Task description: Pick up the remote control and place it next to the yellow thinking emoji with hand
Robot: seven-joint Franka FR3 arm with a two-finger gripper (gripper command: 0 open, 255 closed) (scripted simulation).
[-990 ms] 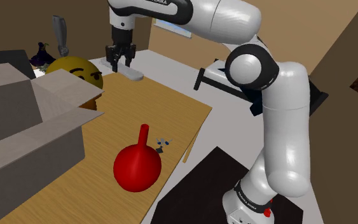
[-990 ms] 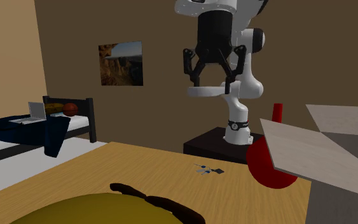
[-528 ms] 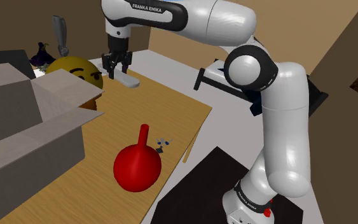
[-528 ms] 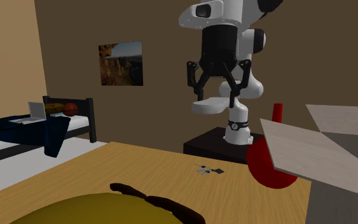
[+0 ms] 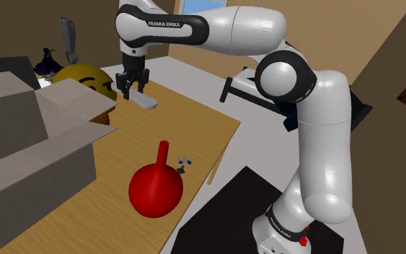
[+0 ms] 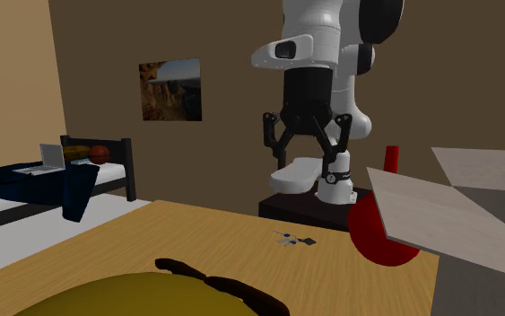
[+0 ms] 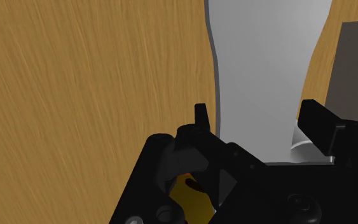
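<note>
Above the table (image 5: 187,130), close by the emoji (image 5: 86,76), I have the pincer (image 5: 132,86) pinching the remote (image 5: 145,101).

The remote is a pale grey, long slab. It hangs under the fingertips, clear of the wood, and looks roughly level in the second exterior view. In the wrist view there's one black finger (image 7: 201,116) on each long edge, both touching, with the remote running away from the pincer over the wood. In the shoulder view most of the body sticks out to one side of the fingers. It sits just to the right of the yellow face there, and I see no contact.

Count:
- 1 remote, 1 emoji.
- 1 red flask (image 5: 156,189), narrow neck up, standing on the table well apart from the pincer, toward the stand.
- 1 small grey item (image 5: 185,163) just beside the flask, too small to identify.
- 1 grey box (image 5: 28,137), flaps open, at the shoulder view's left, apart from the emoji.
- 1 grey handle (image 5: 68,40) and 1 dark purple item (image 5: 47,61) behind the emoji; I can't tell what either is.
- Off the table, second exterior view: 1 bed (image 6: 107,179), 1 laptop (image 6: 48,158) on it, 1 picture (image 6: 169,90) on the wall.
</note>
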